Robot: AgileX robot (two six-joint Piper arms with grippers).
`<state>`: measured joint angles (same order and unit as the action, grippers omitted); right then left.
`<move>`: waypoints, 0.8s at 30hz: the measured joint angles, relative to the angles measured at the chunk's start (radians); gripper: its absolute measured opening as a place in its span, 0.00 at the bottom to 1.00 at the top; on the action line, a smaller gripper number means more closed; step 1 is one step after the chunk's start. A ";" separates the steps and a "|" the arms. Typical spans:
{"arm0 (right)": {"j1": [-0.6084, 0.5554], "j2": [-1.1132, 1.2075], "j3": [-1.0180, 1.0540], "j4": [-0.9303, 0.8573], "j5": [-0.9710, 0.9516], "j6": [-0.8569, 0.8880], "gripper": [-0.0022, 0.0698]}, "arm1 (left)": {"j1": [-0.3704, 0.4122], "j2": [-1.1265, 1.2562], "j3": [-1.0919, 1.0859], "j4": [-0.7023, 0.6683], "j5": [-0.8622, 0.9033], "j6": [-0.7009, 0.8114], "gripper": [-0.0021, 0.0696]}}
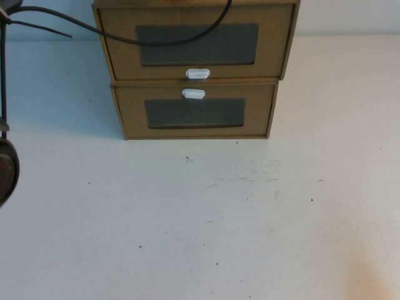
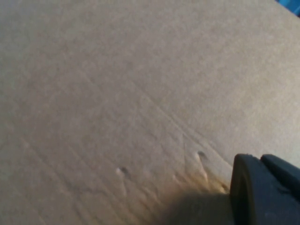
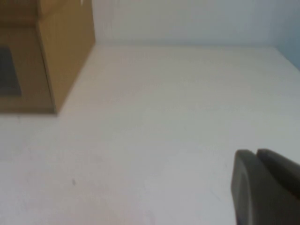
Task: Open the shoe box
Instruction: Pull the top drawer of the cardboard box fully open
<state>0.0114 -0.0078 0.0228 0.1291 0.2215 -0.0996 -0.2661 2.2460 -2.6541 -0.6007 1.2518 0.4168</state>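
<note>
- Two brown cardboard drawer-style boxes sit stacked at the top centre of the high view: the upper shoe box (image 1: 195,40) rests directly on the lower shoe box (image 1: 195,112), both on the white table (image 1: 200,219).
- Each front carries a dark window, and the two fronts look closed flush. The task does not say which box to open.
- The upper tab (image 1: 197,73) sits at the bottom edge of its front and the lower tab (image 1: 193,94) at the top edge of its front, so the two are just apart, one above the other.
- A black cable (image 1: 156,40) drapes across the upper front.
- The left gripper (image 2: 260,161) is out of the high view. Its wrist camera shows it pressed together, right up against a creased cardboard face; I cannot tell which face.
- The right gripper (image 3: 257,154) is also pressed together, holding nothing, low over bare table and well away from the stack's side wall (image 3: 65,61).
- Handling, as a judgement: the cardboard is light, fairly stiff but dentable, and the stack may slide or tip when a drawer is pulled.
- The best hold is probably a white tab, pinched or hooked and drawn straight out. Bracing the top with the other arm would help.
</note>
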 joint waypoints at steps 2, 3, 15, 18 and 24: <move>0.000 0.000 0.000 0.088 -0.085 0.000 0.01 | 0.000 0.002 0.000 -0.001 0.000 0.000 0.02; 0.000 0.000 0.000 0.140 -0.114 0.000 0.01 | 0.000 0.002 0.000 -0.001 0.000 0.000 0.02; 0.000 0.000 0.000 0.623 -0.203 0.042 0.01 | 0.000 0.006 0.000 -0.016 0.000 0.000 0.02; 0.000 0.000 -0.013 0.696 -0.133 0.042 0.01 | 0.000 0.006 0.000 -0.016 0.000 0.000 0.02; 0.000 0.086 -0.148 0.711 0.085 0.036 0.01 | 0.005 0.006 0.000 -0.018 0.000 0.000 0.02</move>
<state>0.0114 0.0782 -0.1251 0.8400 0.3065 -0.0636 -0.2610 2.2521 -2.6541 -0.6184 1.2518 0.4168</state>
